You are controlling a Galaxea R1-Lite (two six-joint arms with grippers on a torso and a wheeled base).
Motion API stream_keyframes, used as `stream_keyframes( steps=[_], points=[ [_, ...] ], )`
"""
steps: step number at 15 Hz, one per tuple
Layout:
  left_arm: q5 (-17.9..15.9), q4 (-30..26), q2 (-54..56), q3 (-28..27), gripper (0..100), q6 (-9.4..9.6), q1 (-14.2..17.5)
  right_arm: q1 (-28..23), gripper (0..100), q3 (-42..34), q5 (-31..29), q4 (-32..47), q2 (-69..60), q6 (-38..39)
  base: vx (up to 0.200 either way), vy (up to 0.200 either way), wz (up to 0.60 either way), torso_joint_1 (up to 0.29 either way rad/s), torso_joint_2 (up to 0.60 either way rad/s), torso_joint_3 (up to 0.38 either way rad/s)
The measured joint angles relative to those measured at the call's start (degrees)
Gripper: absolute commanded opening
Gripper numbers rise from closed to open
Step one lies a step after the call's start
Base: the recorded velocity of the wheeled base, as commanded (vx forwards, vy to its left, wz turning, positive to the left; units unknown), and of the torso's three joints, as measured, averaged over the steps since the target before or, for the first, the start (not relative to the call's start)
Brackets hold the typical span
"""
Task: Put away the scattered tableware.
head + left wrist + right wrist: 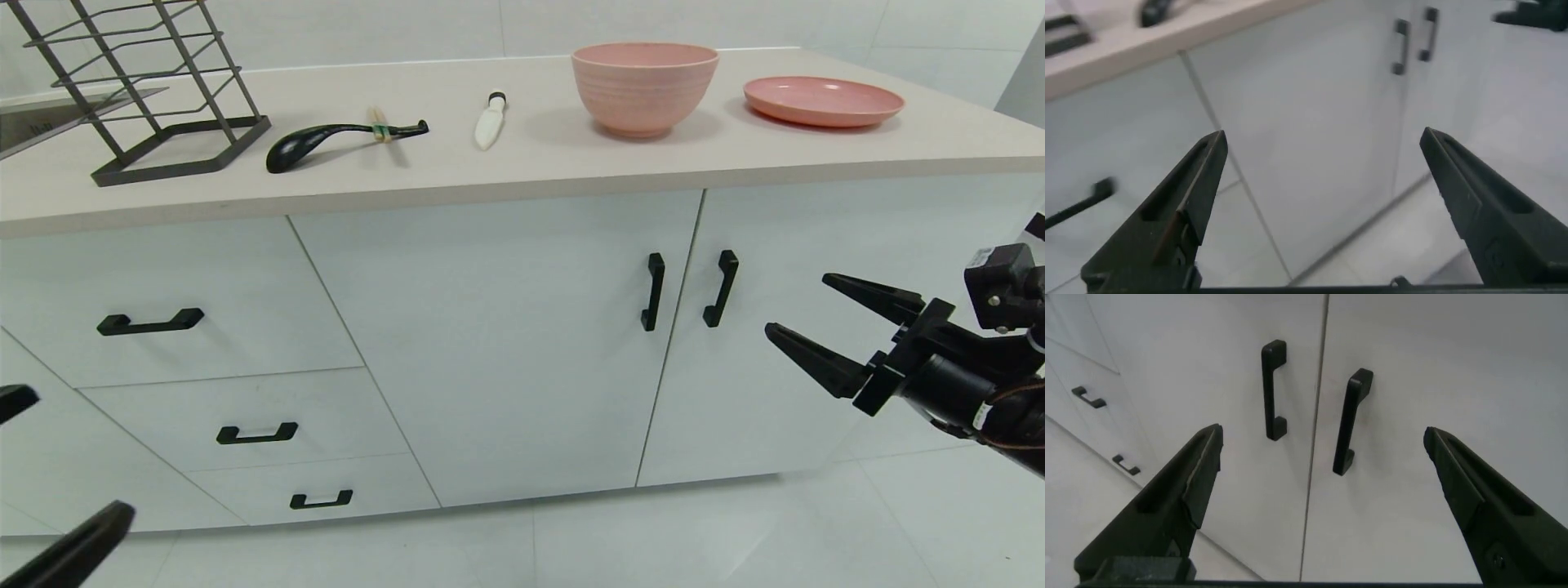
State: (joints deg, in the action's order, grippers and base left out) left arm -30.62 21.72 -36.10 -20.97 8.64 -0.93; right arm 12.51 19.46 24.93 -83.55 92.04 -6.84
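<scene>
The big white cabinet [506, 327] stands under the long counter [571, 163]. Its two doors and the three drawers [204, 294] on the left are all shut, so I cannot tell what is inside them.

The right gripper [796, 304] hangs low on the right, near the two black door handles [654, 291]. Its fingers are wide apart and hold nothing. The left gripper [1323, 135] is low on the left, in front of the drawers, and its fingers are wide apart too.

I think the step now is to open a door so the dishes have a place to go. To do it well, the right gripper should go around just one handle, not both, since they sit side by side. It should squeeze snugly and swing the door out slowly. The left arm should stay out of the door's way.

All the tableware lies up on the counter. The wire rack [155, 98] at the far left holds nothing. The pink bowl [644, 90] sits upright; I cannot see its bottom. To its right, apart from it, is the pink plate [823, 100], with nothing on it. A black spoon [294, 151] lies beside the rack, and chopsticks [380, 125] cross its handle. A small white tool [490, 122] lies between the spoon and the bowl.
</scene>
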Motion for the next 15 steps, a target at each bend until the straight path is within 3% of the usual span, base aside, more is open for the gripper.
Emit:
stream_keyframes(
  steps=[2,4,10,12,15],
  points=[
    [-5.0,3.6,-6.5,-0.3,100,1.72,-3.1,0.0,100,-1.1,0.0,0.0,-0.3,0.0,0.000,0.000,0.00,0.000,0.00,0.000],
    [-7.5,8.9,-12.9,-0.4,100,1.51,-8.4,0.0,100,-1.8,0.0,0.0,-0.4,0.0,0.000,0.000,0.00,0.000,0.00,0.000],
    [-9.8,29.3,-32.8,-0.9,100,-3.86,-22.7,0.0,100,-1.0,4.0,-0.4,1.2,0.1,0.000,0.000,0.00,0.000,0.00,0.000],
    [-10.2,32.8,-38.4,-2.1,100,-5.34,-26.2,-0.2,100,0.4,4.1,-0.4,2.5,0.2,0.000,0.000,0.00,0.000,0.00,0.000],
    [-10.3,35.3,-45.1,-5.7,100,-5.63,-29.4,-0.5,100,2.3,4.3,-0.5,4.9,0.1,0.000,0.000,0.00,0.000,0.00,0.000]
  ],
)
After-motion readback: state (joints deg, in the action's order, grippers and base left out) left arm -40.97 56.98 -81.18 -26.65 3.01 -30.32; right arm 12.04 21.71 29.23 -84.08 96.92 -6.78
